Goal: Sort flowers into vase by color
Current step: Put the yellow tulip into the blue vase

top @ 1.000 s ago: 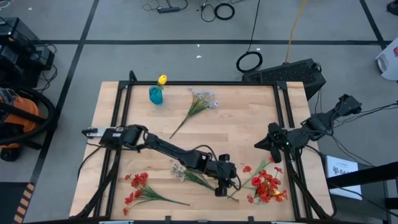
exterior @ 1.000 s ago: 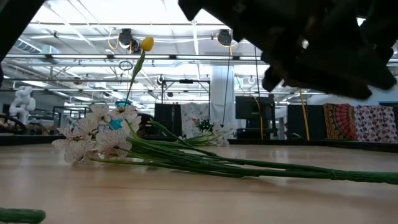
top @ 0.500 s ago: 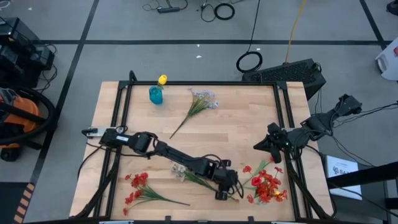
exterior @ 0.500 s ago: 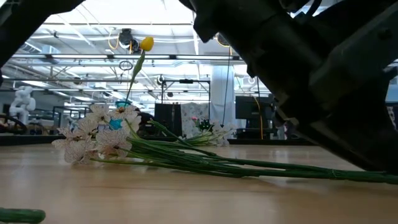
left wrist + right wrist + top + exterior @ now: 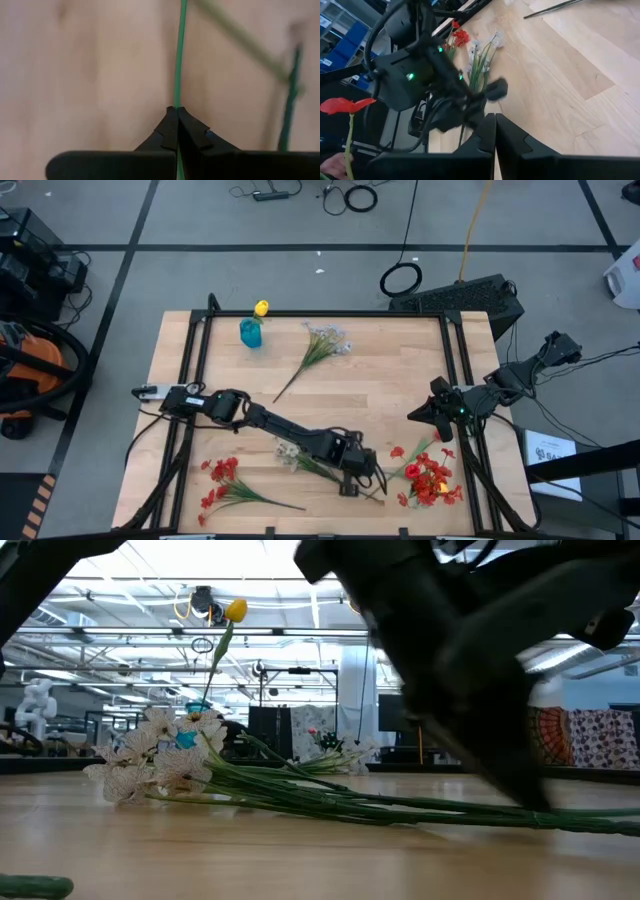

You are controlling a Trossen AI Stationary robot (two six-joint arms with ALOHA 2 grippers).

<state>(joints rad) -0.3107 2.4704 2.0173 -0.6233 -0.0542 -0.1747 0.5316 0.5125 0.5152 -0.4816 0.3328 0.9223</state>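
My left gripper (image 5: 349, 485) is down at the table's near middle, shut on a thin green flower stem (image 5: 177, 60). It is at the stem end of a white-blossom sprig (image 5: 298, 460) that lies flat; its blossoms show in the low view (image 5: 150, 755). The teal vase (image 5: 250, 333) stands at the far left with a yellow tulip (image 5: 261, 308) in it. A pale blue sprig (image 5: 322, 345) lies at the far middle. Red flowers lie at the near left (image 5: 220, 480) and near right (image 5: 430, 480). My right gripper (image 5: 415, 414) is shut and empty at the right edge. My left gripper pinches the thin green stem (image 5: 176, 102) between its two fingertips (image 5: 169, 122), coming from above and pointing down. The stem runs out from between the tips along the wood. In the low view the arm comes down on the sprig's stem end (image 5: 545, 815), which lies on the table.
A black frame (image 5: 320, 313) runs along the table's edges. More green stems (image 5: 290, 100) lie close beside the held one. Bare wood (image 5: 380, 390) lies in the table's middle. In the right wrist view a red tulip (image 5: 342, 105) shows beyond the table's edge.
My left gripper has gone down from above the table onto the stem end of the near white sprig. The flowers have kept their places.
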